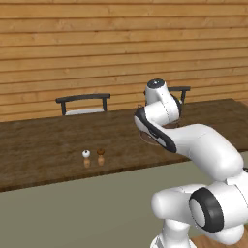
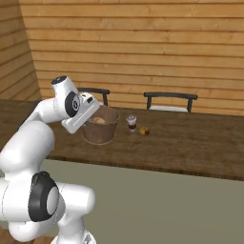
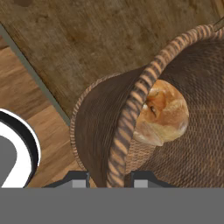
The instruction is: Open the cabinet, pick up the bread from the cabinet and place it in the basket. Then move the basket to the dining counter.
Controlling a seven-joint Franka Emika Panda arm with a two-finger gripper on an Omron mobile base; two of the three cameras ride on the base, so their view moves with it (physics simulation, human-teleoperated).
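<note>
On the long dark wood-grain surface (image 2: 190, 138) of the dining counter stands the basket (image 2: 100, 126), round, brown, woven, with a paler banded rim. Inside it lies the bread (image 3: 164, 113), a tan-brown crusty lump resting against the inner wall and floor. The pincer (image 3: 109, 178) is clenched on the basket's rim, one fingertip outside the wall and one inside, as the hand view shows. Just beside the basket, on the same surface: a small cup (image 2: 131, 122) with a dark filling and a small round orange-brown item (image 2: 144, 130). Well apart along the surface stand two shakers (image 1: 93, 158), one white-capped, one brown. Behind the surface are two dark-backed chairs (image 2: 170, 101) before a wall (image 2: 143, 47) of horizontal wood planks.
</note>
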